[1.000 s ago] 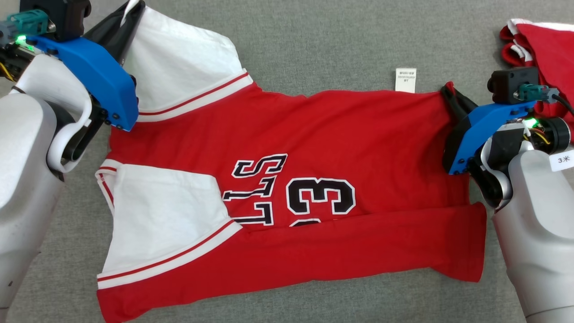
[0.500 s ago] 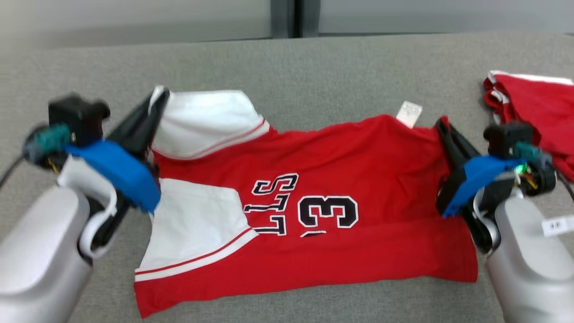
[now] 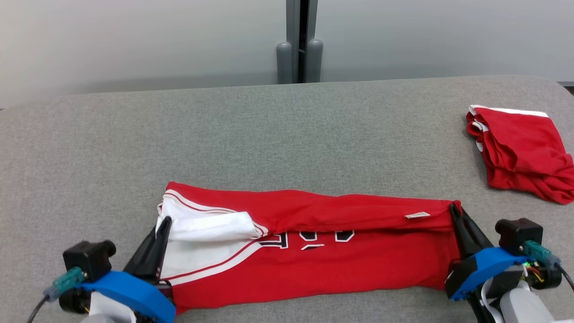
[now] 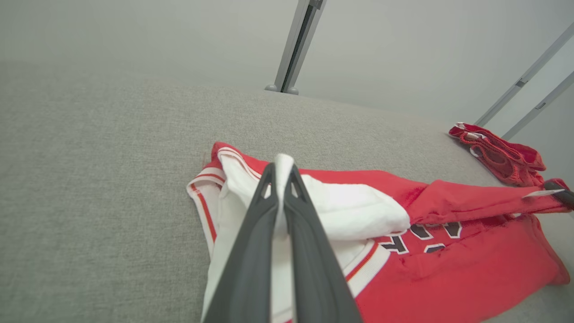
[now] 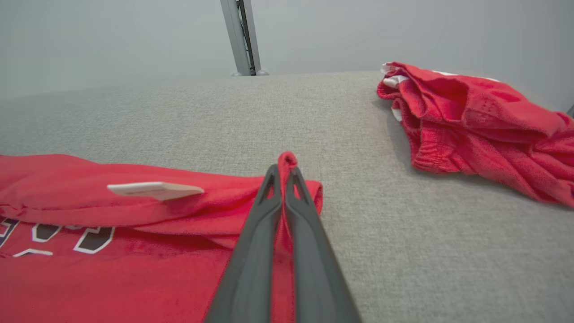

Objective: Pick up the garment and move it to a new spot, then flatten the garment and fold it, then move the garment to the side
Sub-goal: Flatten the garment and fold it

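The garment [image 3: 323, 264] is a red jersey with white sleeves and black-and-white lettering, lying as a long band across the near part of the grey surface. Its far edge is folded toward me, with a white label [image 3: 417, 215] on top. My left gripper [image 3: 165, 220] is shut on the white sleeve fabric [image 4: 350, 206] at the garment's left end. At the right end, my right gripper [image 3: 454, 207] is shut on a red corner [image 5: 288, 159]. In both wrist views cloth is pinched between the dark fingers [image 4: 264, 233] [image 5: 264, 224].
A second red garment [image 3: 515, 152] lies crumpled at the far right of the grey surface [image 3: 269, 134]. A grey post [image 3: 299, 42] stands behind the surface against a pale wall. The surface's far edge runs behind the jersey.
Both grippers have pulled the jersey's far edge toward me, folding it over the lettering. The head camera has tilted up, so the wall and far edge now show.
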You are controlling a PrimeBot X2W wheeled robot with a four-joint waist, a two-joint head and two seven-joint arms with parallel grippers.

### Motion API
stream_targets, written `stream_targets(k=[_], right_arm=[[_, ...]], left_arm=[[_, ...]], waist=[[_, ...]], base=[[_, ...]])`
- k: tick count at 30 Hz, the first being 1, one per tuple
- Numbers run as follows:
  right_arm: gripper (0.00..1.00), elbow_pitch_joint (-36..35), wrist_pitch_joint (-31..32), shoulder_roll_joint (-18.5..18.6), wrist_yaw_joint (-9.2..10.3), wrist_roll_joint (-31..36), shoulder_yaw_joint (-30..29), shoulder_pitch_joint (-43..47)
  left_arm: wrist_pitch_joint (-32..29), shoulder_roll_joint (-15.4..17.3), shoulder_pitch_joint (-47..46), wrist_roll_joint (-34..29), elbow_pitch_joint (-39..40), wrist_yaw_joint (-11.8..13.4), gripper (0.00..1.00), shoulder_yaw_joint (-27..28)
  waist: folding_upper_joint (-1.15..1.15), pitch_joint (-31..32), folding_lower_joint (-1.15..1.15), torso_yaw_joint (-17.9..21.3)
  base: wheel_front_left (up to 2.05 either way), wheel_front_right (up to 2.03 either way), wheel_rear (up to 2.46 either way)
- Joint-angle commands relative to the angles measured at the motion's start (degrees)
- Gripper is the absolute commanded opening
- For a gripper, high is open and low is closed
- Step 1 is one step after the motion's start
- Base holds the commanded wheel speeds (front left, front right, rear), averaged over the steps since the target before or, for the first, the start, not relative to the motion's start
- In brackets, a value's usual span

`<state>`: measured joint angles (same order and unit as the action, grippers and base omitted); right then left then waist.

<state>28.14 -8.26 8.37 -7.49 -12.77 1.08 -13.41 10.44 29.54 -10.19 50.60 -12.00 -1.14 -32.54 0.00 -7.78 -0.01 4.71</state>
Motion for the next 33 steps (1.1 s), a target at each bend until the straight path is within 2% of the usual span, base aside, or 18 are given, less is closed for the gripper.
stream_targets(k=[1, 3, 4, 5, 6, 7, 8, 12, 20, 25, 33], right_arm=[[0.06, -0.5, -0.4, -0.3, 0.0, 0.6, -0.3, 1.2], [0.28, -1.2, -0.9, -0.8, 0.0, 1.5, -1.1, 2.4], [0.45, -1.4, -1.3, -1.1, 0.0, 2.1, -1.5, 3.0], [1.0, -1.7, -1.5, -1.4, 0.0, 2.6, -2.0, 3.6], [1.0, -1.9, -1.8, -1.9, 0.0, 3.0, -2.6, 4.1], [1.0, -2.2, -2.1, -2.2, 0.0, 3.4, -3.2, 4.7], [1.0, -2.4, -2.3, -2.6, 0.0, 3.8, -3.6, 5.2], [1.0, -3.0, -2.8, -4.0, 0.0, 4.6, -5.6, 7.6], [1.0, -4.6, -2.4, -5.1, 0.0, 7.1, -10.1, 9.1], [1.0, -4.1, -0.4, -5.4, 0.0, 8.7, -11.6, 8.6], [1.0, 2.6, 0.8, -5.5, 0.0, 7.3, -11.4, 8.1]], left_arm=[[0.6, -0.4, 0.7, 0.5, -0.4, -0.3, 0.0, 0.0], [1.5, -1.1, 2.0, 1.2, -1.5, -0.7, 0.0, 0.1], [2.0, -1.4, 2.6, 1.4, -2.2, -0.8, 0.0, 0.4], [2.5, -1.7, 3.1, 1.5, -2.7, -1.0, 0.14, 0.7], [3.0, -2.2, 3.6, 1.7, -3.3, -1.2, 0.43, 1.0], [3.4, -2.5, 4.2, 1.7, -3.9, -1.5, 0.95, 1.2], [3.6, -2.8, 4.5, 1.7, -4.3, -1.7, 1.0, 1.4], [4.5, -4.4, 6.1, 1.5, -4.5, -2.1, 1.0, 3.6], [4.8, -7.4, 8.4, -7.2, 1.0, 1.9, 1.0, 13.0], [4.8, -9.9, 9.0, -12.9, 3.0, 3.0, 1.0, 16.2], [4.8, -13.1, 10.0, -17.0, 2.4, 2.2, 1.0, 18.0]], waist=[[0.0, 0.1, 0.01, 0.0], [0.0, 0.2, 0.01, 0.0], [0.0, 0.2, 0.01, 0.0], [0.0, 0.3, 0.01, 0.0], [0.0, 0.4, 0.01, 0.0], [0.0, 0.5, 0.01, 0.0], [0.0, 0.6, 0.01, -0.1], [0.0, 1.2, 0.01, -0.3], [0.0, 2.2, 0.01, -1.7], [0.0, 2.4, 0.01, -3.0], [0.0, 2.1, 0.01, -5.0]], base=[[0.0, 0.0, 0.0], [0.0, 0.0, 0.0], [0.0, 0.0, 0.0], [0.0, 0.0, 0.0], [0.0, 0.0, 0.0], [0.0, 0.0, 0.0], [0.0, 0.0, 0.0], [0.0, 0.0, 0.0], [0.0, 0.0, 0.0], [0.0, 0.0, 0.0], [0.0, 0.0, 0.0]])
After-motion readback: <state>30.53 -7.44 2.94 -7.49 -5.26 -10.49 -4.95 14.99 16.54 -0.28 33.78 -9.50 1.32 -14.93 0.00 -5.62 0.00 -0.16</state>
